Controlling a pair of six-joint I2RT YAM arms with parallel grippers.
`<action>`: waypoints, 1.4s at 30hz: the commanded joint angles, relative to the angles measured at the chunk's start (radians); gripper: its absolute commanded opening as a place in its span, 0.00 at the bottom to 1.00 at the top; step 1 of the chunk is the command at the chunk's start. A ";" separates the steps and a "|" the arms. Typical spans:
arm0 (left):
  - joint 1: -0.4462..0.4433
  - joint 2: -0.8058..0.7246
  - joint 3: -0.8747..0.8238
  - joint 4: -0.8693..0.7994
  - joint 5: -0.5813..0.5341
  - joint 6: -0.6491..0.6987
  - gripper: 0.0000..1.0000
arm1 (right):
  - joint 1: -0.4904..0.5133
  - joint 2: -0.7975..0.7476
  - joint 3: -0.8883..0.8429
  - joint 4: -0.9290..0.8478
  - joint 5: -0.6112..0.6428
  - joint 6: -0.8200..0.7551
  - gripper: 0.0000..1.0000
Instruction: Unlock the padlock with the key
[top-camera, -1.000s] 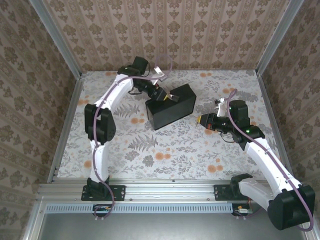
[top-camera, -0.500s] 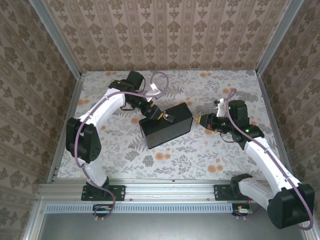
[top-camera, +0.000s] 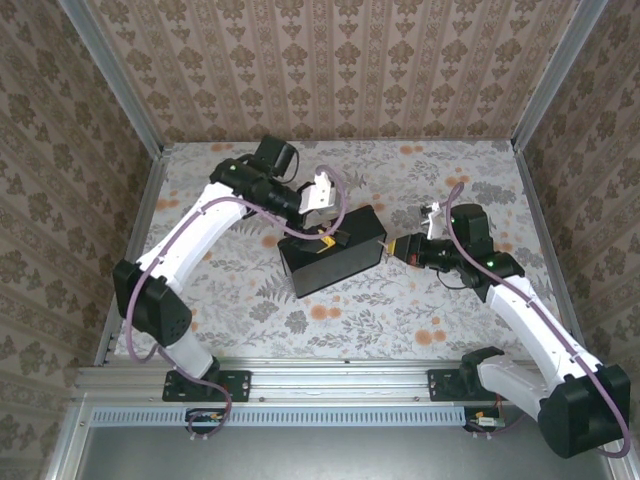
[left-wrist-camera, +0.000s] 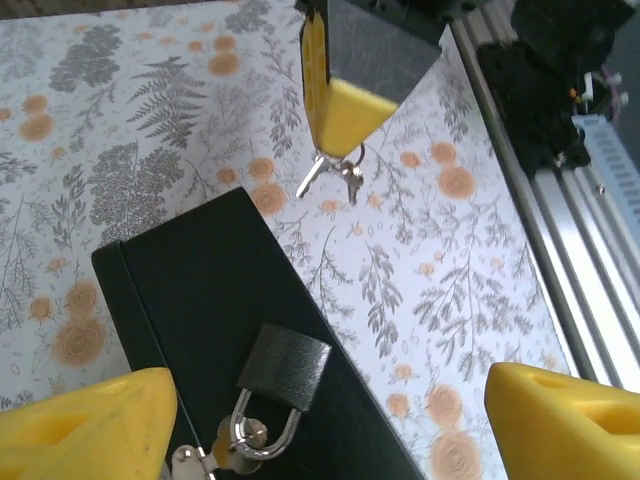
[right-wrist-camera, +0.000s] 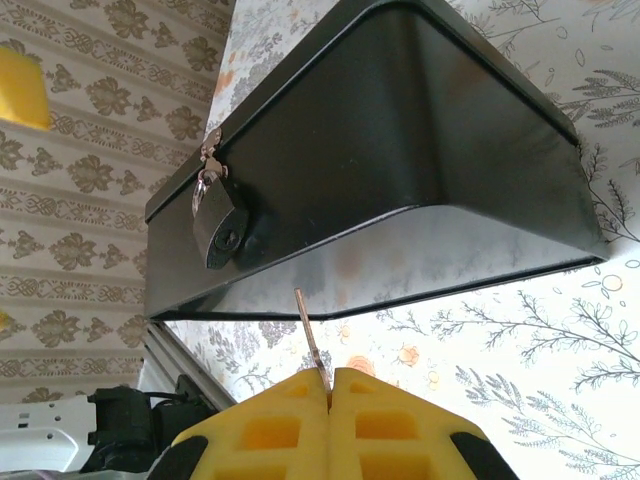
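I see the black box (top-camera: 335, 262) sitting near the middle of the table (top-camera: 250, 300), a little closer to the far edge than to the near edge. The padlock (left-wrist-camera: 283, 372) is small, with a dark body and a shiny metal loop. It hangs on the box's latch (right-wrist-camera: 210, 152), on the side of the box that sits right under my left gripper (left-wrist-camera: 325, 400). That gripper hovers over the padlock with its yellow fingers (left-wrist-camera: 85, 425) spread wide apart, one on each side, and nothing is held between them. My right gripper (right-wrist-camera: 328, 385) is just off the right end of the box, toward the right edge of the table. Its two fingers are pressed tight together on the key (right-wrist-camera: 309, 335). The thin metal end of the key sticks out and points at the box, close to it, but I cannot tell if it touches. It is not in the padlock. From my left wrist camera, a second key (left-wrist-camera: 352, 183) dangles under the right gripper.
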 joint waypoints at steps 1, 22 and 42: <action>-0.008 0.093 0.041 -0.082 -0.010 0.182 0.81 | 0.006 -0.018 -0.010 -0.059 -0.013 -0.012 0.00; -0.007 0.254 0.090 -0.122 0.072 0.269 0.76 | 0.008 0.002 0.027 -0.100 -0.076 -0.012 0.00; -0.028 0.227 0.010 -0.039 0.082 0.245 0.55 | 0.060 0.054 0.025 -0.013 -0.086 0.051 0.00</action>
